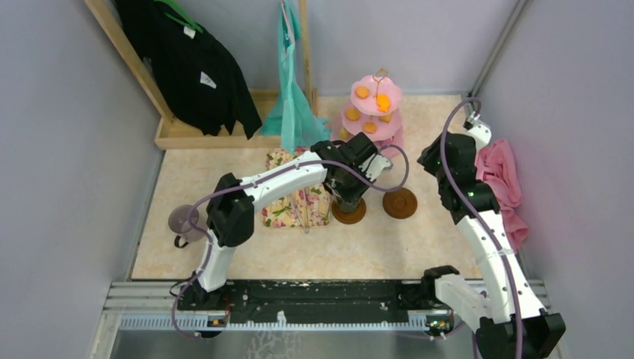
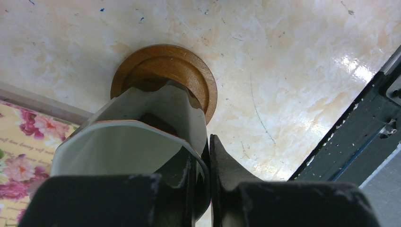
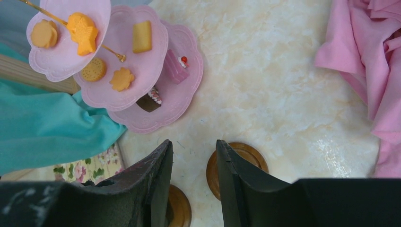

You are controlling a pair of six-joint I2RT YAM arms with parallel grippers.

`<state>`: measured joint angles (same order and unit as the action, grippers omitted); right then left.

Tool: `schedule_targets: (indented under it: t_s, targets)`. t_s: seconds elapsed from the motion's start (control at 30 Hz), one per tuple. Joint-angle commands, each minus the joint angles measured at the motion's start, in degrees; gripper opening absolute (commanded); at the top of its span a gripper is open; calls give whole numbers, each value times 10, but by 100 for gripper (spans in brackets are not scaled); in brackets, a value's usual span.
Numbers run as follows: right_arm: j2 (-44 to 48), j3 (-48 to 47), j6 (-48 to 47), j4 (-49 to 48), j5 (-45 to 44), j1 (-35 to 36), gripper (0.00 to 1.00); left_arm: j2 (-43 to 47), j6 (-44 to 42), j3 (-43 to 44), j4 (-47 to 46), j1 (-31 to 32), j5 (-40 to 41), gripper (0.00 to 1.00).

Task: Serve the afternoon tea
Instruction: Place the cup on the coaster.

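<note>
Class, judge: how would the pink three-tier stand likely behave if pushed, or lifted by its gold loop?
Pushed high, the pink three-tier stand would probably tip: it is tall, with laden upper tiers. Its snacks seem loose and would likely slide if it tilts. Lifted by the gold loop, it may swing.

Marbled table [image 1: 419,247] carries saucers [image 1: 400,203], stand [image 1: 390,127], mauve mug [image 1: 184,221], box [image 1: 299,211].

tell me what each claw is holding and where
Left claw grips the cream mug by its rim, one finger inside, one outside. Right claw holds nothing.
</note>
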<state>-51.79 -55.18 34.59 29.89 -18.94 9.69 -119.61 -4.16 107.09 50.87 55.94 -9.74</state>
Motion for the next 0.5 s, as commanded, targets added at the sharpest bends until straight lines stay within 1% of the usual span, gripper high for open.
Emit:
schedule_targets:
  t_s: [0.0,0.47]
  targets:
    - [1,-2,-6,-37,10,-8,39,-3,-11,36,0,3,-7,0]
    - [2,11,-8,-49,31,-20,39,-31,-9,60,15,17,20,0]
